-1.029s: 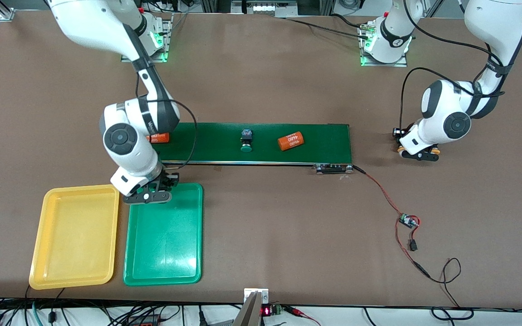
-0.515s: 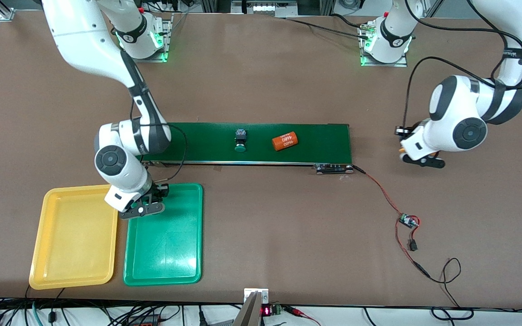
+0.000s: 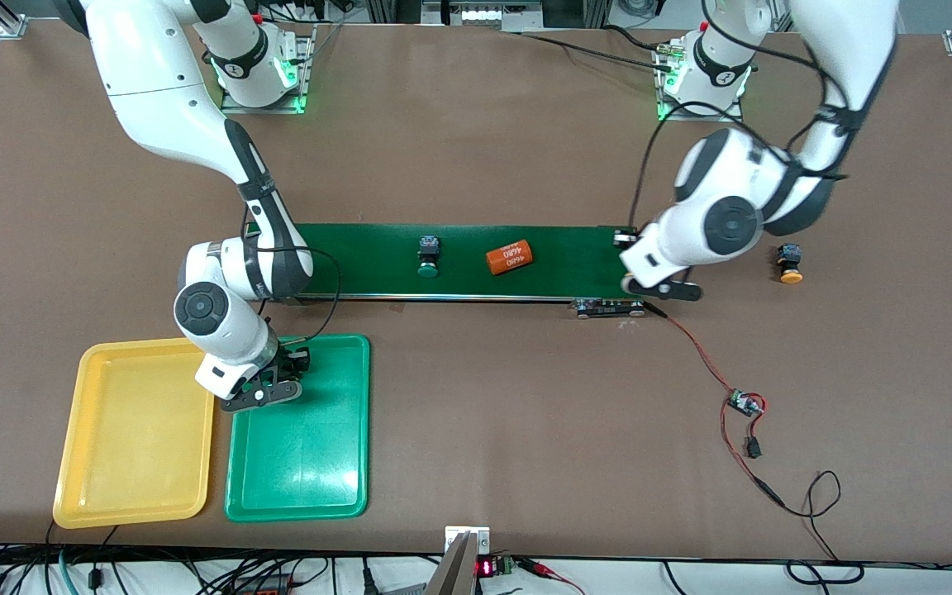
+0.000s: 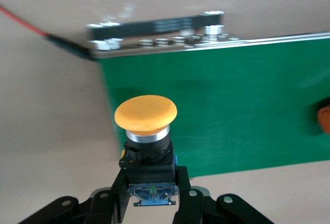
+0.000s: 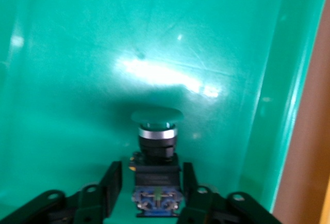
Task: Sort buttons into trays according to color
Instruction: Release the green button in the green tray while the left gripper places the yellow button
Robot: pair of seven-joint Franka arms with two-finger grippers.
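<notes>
Front view, starting at the right arm's end of the table: the yellow tray (image 3: 71,430) has nothing in it; the green tray (image 3: 302,463) sits just beside it. The right gripper (image 3: 265,388) hangs low over the green tray's belt-side end. In the right wrist view it is opening around the black-and-blue body of the green button (image 5: 157,146), cap pointing out over the tray floor.

So I'd say the step in hand is dropping off that first green one. The next move is just to open clear and lift away, leaving it well inside the rim so it doesn't roll out.

Further along is the dark-green conveyor belt (image 3: 360,256); the belt green button (image 3: 428,256) lies on it, with an orange "4680" cylinder (image 3: 509,257) near it that isn't part of the sort.

The left gripper (image 3: 662,289) is over the belt's end at the left arm's side. The left wrist view shows its jaws closed on the held yellow-orange button (image 4: 147,126); my guess is it gets set on the belt.

Last, the loose yellow-orange button (image 3: 789,264) sits on the bare table near that belt end, waiting its turn; nothing is sorted yet.
</notes>
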